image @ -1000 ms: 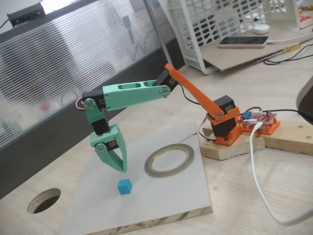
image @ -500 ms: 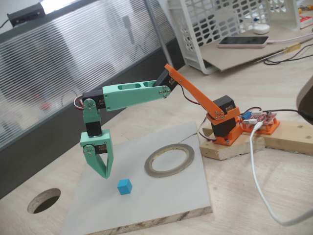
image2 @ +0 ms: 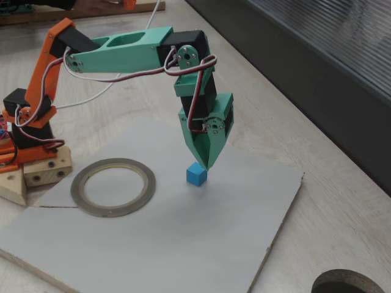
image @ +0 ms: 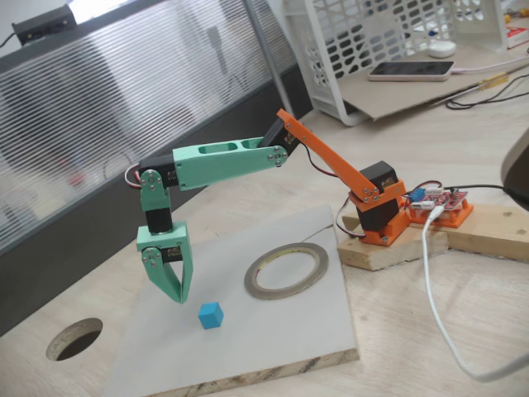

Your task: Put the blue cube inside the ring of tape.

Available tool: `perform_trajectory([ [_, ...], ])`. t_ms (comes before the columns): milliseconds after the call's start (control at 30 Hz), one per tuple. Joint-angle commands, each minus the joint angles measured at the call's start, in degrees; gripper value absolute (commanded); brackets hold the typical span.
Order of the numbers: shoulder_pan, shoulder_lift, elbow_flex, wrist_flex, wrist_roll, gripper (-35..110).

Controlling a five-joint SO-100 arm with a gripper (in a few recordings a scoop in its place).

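Both fixed views bright and evenly lit, diffuse daylight. Strongest source: overexposed window strip [image: 103,7] at top left, above the ribbed glass panel [image: 124,91], which carries pale washed-out reflections. Shadows soft and faint: the blue cube [image: 211,314] casts only a slight smudge on the grey board [image: 273,331]. Foreground sharp; the white basket [image: 372,41] beyond the panel is slightly soft. No motion blur, no evident edge distortion.

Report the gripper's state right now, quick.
Gripper: shut, holding nothing; its tip hangs above the blue cube, which sits on the grey board.
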Motion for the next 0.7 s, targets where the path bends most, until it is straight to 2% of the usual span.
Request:
perform_trajectory([
  [0,-0.7,1.6,-0.1,0.6,0.9,0],
  [167,-0.7,1.7,-0.1,0.7,1.0,5],
  [333,-0.3,1.7,0.0,1.3,1.1,25],
  [667,-0.6,1.6,0.0,21.5,1.1,64],
])
